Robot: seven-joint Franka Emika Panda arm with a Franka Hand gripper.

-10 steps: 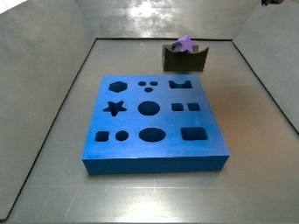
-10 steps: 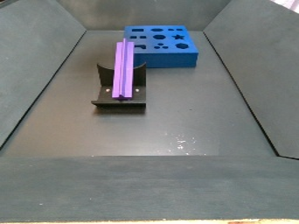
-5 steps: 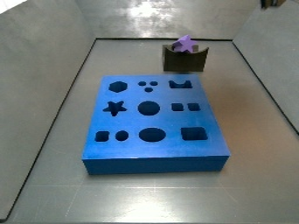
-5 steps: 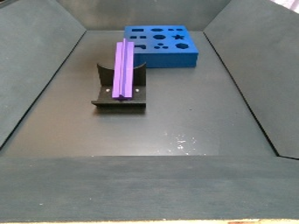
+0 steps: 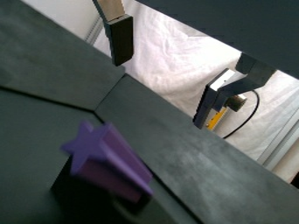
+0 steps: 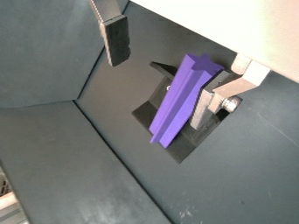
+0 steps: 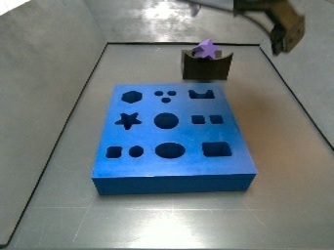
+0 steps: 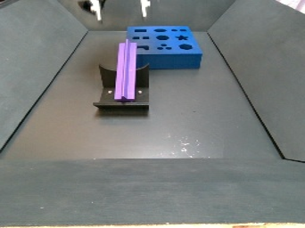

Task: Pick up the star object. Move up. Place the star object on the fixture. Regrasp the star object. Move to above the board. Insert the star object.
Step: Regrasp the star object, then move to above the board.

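While I watch both side views, the star object (image 8: 125,69) lies lengthwise along the notched top of the fixture (image 8: 105,93), untouched. Close by it sits the board (image 8: 170,48). My gripper (image 8: 117,8) hangs high above the fixture, fingers (image 6: 117,39) spread wide with nothing between them.

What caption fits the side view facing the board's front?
Star object rests on the fixture behind the board; open gripper hovers above, empty.
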